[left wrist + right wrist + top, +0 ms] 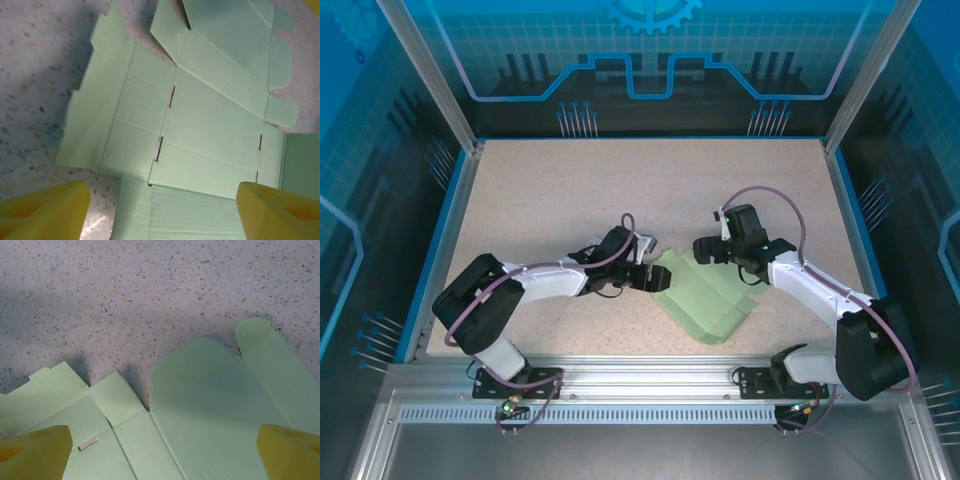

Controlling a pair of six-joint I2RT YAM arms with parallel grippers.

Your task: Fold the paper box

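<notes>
The left arm (535,282) is folded at its elbow on the left side and stretched rightwards toward the middle, with the wrist kept low. The left jaws are spread wide, and the yellow left fingers (45,212) are seen at opposite lower corners of the left wrist view, with nothing clamped. The right arm (810,285) is bent at the right side and reached leftwards. The right jaws are likewise parted wide, and nothing is gripped by the right fingers (35,455).

Top external: fixed, high behind the near edge, looking down and forward over the whole table (620,190). Left wrist: close, slanting down onto the paper box (200,140). Right wrist: close, slanting across its edge. Shared: that box.
</notes>
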